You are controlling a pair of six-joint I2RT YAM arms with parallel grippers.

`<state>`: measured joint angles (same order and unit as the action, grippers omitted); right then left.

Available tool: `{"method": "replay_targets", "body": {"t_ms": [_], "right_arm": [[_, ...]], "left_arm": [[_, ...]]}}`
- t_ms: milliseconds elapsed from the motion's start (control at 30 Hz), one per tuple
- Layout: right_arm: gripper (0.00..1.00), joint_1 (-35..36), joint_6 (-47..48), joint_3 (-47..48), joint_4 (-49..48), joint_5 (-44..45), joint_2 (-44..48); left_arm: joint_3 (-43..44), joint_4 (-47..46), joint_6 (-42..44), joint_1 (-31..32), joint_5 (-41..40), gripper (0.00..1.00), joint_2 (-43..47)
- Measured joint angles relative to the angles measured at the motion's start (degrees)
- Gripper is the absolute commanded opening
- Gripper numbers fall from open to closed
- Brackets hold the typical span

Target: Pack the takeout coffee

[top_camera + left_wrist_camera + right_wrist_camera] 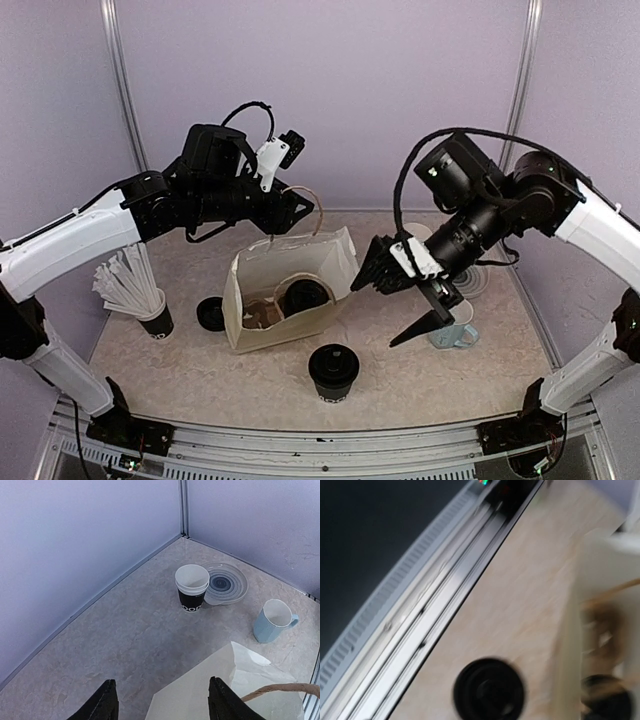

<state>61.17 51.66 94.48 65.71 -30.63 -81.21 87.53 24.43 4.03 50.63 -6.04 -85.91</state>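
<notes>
While left gripper (pixel 161 692) & right gripper (pixel 372 317) both gape apart, paper bag (pixel 250 310) has one lidded cup (pixel 308 295) inside; 2nd lidded cup (pixel 333 370) stands on worktop (pixel 420 390) just in front.

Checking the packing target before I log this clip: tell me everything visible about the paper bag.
The paper bag is cream, stiff-looking paper, standing open-mouthed mid-table. A tan twine handle arches above its far wall. Inside sit one lidded black cup and something brown I cannot identify. Another lidded cup stands apart in front. The left gripper hangs over the far rim, jaws open, handle outside them.
</notes>
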Motion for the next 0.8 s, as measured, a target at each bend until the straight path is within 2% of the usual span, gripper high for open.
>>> {"method": "replay_targets", "body": {"t_ms": [100,200,333,533,633,800], "right_arm": [[0.89,-4.22,0.63,6.73,1.68,-4.63,-0.09],[0.84,-10.23,0.0,12.31,0.44,-7.17,-0.11],[0.71,-15.98,-4.61,14.95,-6.86,-6.14,-1.77],[0.61,-16.63,-10.91,14.99,-15.28,-2.8,-10.97],[0.54,-16.63,-13.75,14.99,-17.25,-2.69,-15.56],[0.41,-16.63,-17.44,15.3,-19.71,-2.71,-17.29]], "left_arm": [[-0.61,-1.25,0.55,-1.38,2.19,0.69,-0.68],[-0.61,-2.29,1.09,-2.38,3.23,0.69,-1.22],[-0.61,-2.8,1.51,-2.69,4.07,0.69,-1.9],[-0.72,-3.65,1.6,-2.69,4.68,0.69,-2.05],[-1.11,-3.89,1.62,-2.69,4.74,0.69,-2.01],[-1.92,-3.96,1.68,-2.67,4.79,0.69,-1.79]]}}
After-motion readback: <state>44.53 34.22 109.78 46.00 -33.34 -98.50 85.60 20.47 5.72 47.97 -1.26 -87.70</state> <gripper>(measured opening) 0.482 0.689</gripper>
